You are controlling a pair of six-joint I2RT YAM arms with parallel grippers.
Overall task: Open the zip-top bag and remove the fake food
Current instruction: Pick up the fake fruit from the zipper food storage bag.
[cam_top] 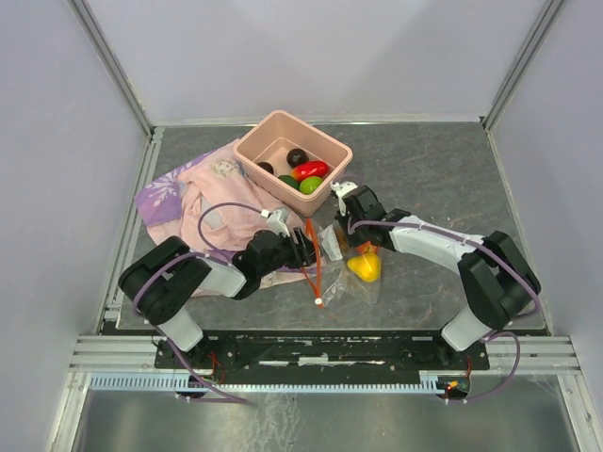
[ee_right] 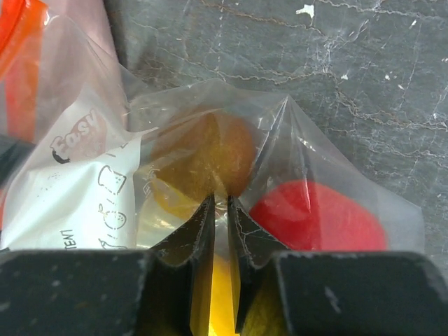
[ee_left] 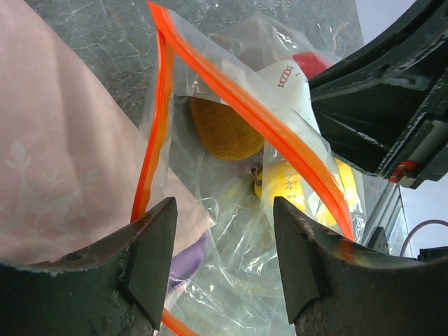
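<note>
The zip-top bag (cam_top: 347,281) lies on the grey table (cam_top: 443,169) between the two grippers. It is just right of the pink printed cloth (cam_top: 188,193) and near the salmon-pink tub (cam_top: 256,132). It is crinkly clear plastic with a white printed label panel (ee_right: 77,189) on one face. Its orange-red zip strip (ee_left: 238,105) is parted into two bands that spread from one corner, so the mouth gapes toward the left arm. A small white slider (cam_top: 318,302) sits at the strip's near end.

Fake food shows through the film: a brown-orange round piece (ee_right: 203,157), a glossy red piece (ee_right: 315,217) beside it, and a yellow piece (cam_top: 366,266).

The left gripper (ee_left: 224,255) sits at the bag's mouth with its jaws spread and gripping nothing, loose plastic lying in the gap between them. The right gripper (ee_right: 220,231) is clenched on a pleat of the bag's clear film, and folds of plastic gather at its fingertips (ee_right: 208,213).

The tub holds dark, red (cam_top: 311,169) and green pieces.
</note>
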